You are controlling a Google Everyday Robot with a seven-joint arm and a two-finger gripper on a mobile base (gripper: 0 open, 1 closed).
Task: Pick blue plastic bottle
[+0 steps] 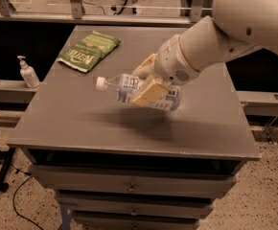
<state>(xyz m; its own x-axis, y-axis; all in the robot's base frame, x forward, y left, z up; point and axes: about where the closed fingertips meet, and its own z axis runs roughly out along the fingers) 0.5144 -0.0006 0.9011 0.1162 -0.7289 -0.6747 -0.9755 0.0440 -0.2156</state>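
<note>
Bottle: blue-labelled clear plastic bottle (pixel 120 86), white cap, sideways in air just above grey bench (pixel 129 128).
Grip: gripper (pixel 146 80) over bench centre, tan fingers (pixel 149 92) clamped round bottle's middle.
Tip: lift straight & slow; slick plastic may twist.

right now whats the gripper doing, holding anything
Gripper: closed on the blue plastic bottle, holding it on its side just above the table.
</note>
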